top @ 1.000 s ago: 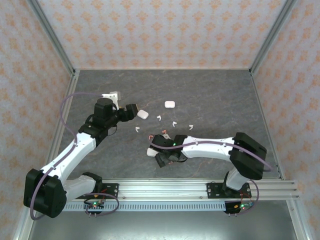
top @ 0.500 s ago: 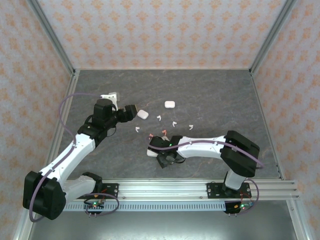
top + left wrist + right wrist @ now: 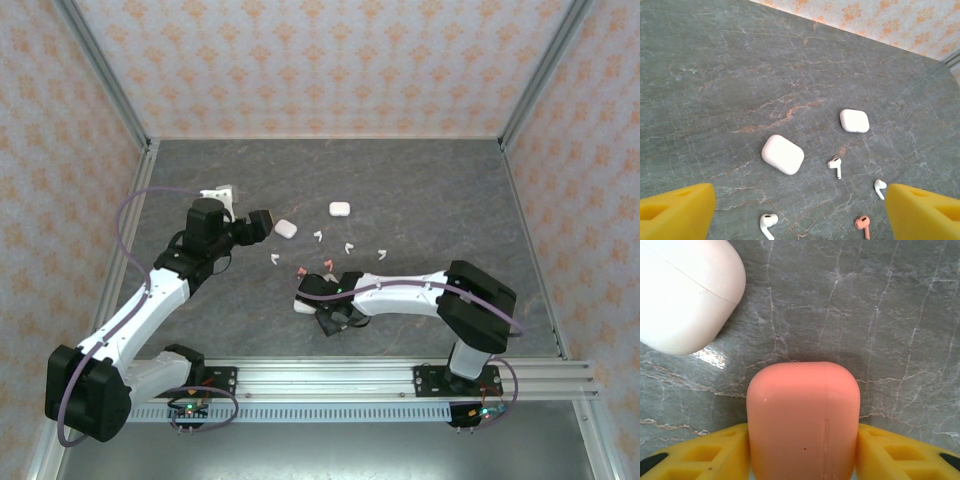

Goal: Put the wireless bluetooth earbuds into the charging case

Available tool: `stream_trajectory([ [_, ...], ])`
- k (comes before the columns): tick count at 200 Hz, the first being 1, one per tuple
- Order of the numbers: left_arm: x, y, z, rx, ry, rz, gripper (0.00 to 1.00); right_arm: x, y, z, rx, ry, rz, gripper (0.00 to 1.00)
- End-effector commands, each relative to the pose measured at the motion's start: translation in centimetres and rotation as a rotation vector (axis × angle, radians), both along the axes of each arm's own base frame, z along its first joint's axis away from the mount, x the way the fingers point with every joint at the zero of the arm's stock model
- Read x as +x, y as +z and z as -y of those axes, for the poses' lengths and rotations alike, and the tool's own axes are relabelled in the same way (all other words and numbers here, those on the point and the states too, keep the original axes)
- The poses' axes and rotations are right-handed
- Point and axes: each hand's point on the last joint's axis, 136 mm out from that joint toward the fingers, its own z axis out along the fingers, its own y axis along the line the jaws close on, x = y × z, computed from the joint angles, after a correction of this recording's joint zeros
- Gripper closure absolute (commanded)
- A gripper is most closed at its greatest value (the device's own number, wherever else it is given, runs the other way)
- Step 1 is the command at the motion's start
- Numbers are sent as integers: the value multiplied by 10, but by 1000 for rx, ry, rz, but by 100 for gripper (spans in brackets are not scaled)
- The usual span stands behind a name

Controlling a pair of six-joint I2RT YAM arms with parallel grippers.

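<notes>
none seated: earbuds lay loose on the tabletop beside a shut white case. right fingers pressed both sides of the shut pink case; left fingers gaped wide, empty.

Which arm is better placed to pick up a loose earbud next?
Probably left. The left fingers, open, hover over loose white earbuds; the right fingers are busy clasping the pink case.
</notes>
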Motion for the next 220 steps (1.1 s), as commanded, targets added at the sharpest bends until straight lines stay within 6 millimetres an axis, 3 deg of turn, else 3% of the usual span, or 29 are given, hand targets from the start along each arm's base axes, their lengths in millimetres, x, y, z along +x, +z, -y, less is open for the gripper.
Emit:
stream_trajectory([
  [1,2,9,-7,20,20,8,12,-3,-6,13,-48,11,-13,48],
  [44,0,15,2,5,-31,8,12,-1,-8,18,-27,9,-33,53],
  [69,-4,21,12,-8,-94,12,13,12,8,20,24,19,26,58],
  [103,-16,33,24,-22,-192,29,17,40,61,13,106,137,223,58],
  [148,-41,58,55,-98,-415,68,21,74,145,26,124,305,567,58],
  [186,-66,86,94,-246,-665,85,23,79,214,34,154,457,831,58],
  [220,-84,99,126,-255,-797,99,25,79,243,33,128,566,942,58],
])
